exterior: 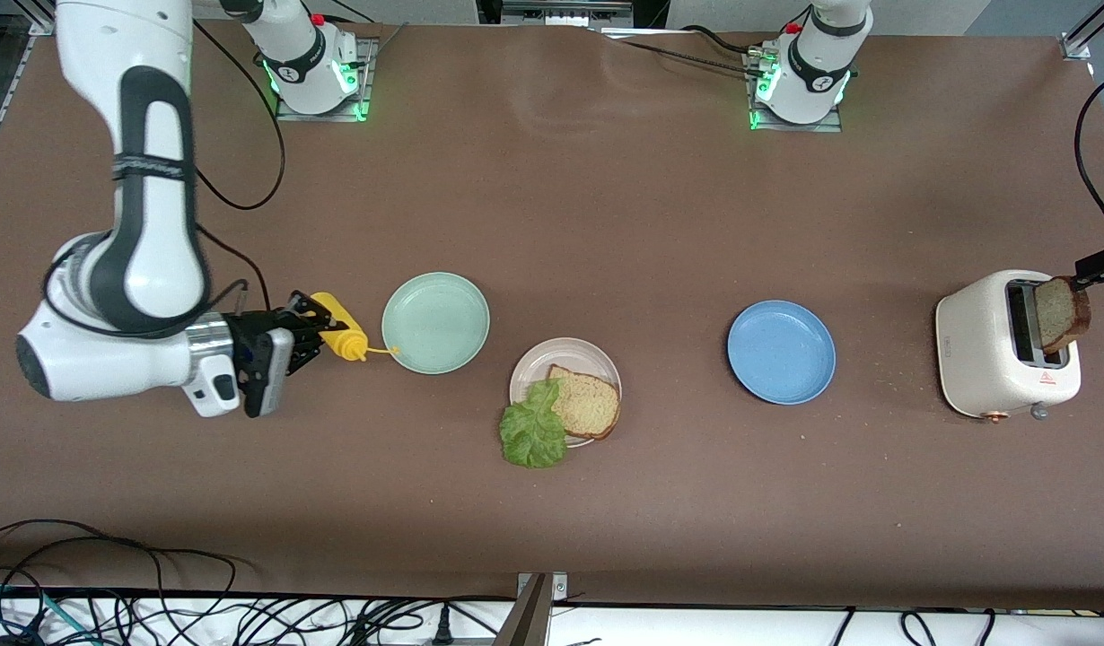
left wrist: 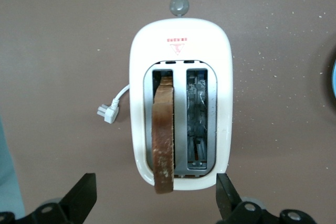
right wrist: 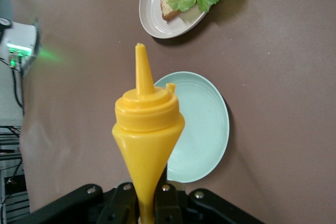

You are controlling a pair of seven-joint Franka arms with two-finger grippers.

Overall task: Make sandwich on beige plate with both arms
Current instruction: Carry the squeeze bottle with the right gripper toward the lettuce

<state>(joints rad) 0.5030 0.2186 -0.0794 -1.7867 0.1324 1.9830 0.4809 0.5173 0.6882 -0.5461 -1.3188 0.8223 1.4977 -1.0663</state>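
From the front, the right gripper (exterior: 311,328) clamps a yellow bottle (exterior: 341,338) lying sideways beside the mint plate (exterior: 435,322); it could drip short of the beige plate (exterior: 565,391) (one slice (exterior: 585,401), lettuce (exterior: 534,431) overhanging its rim), which sits nearer the camera. Left wrist: the left gripper (left wrist: 156,199) gapes wide over the toaster (left wrist: 181,103), and may snag the toast (left wrist: 164,132). Right wrist: bottle pinched narrowly.

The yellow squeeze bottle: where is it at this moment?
The yellow squeeze bottle is held in the shut right gripper at the right arm's end of the table, its nozzle pointing at the mint-green plate beside it.
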